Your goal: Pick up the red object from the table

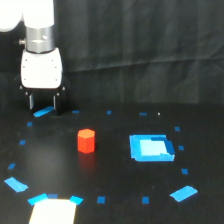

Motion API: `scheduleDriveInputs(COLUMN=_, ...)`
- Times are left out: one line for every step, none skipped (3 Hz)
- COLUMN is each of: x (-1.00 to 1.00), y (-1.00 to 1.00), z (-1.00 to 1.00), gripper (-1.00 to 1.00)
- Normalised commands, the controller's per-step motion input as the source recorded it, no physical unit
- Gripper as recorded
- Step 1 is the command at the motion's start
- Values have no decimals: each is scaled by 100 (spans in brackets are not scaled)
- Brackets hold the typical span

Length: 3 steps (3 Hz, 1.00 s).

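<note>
Red block free on table; gripper apart from it.
Small matte red-orange faceted block [86, 140] stands on the flat black table [115, 170]; white-headed gripper [43, 104] is up-left, jaw state indeterminable.

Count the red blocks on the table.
1. The red object sits on the table, left of the blue square piece in the exterior view, below-right of the gripper. None visibly hidden.
</note>
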Motion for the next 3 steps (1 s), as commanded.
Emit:
scheduleDriveInputs(x=100, y=-100, z=2, gripper=84)
scheduleDriveInputs(x=100, y=-100, z=-22, gripper=74)
scheduleDriveInputs(x=100, y=-100, z=-47, gripper=100)
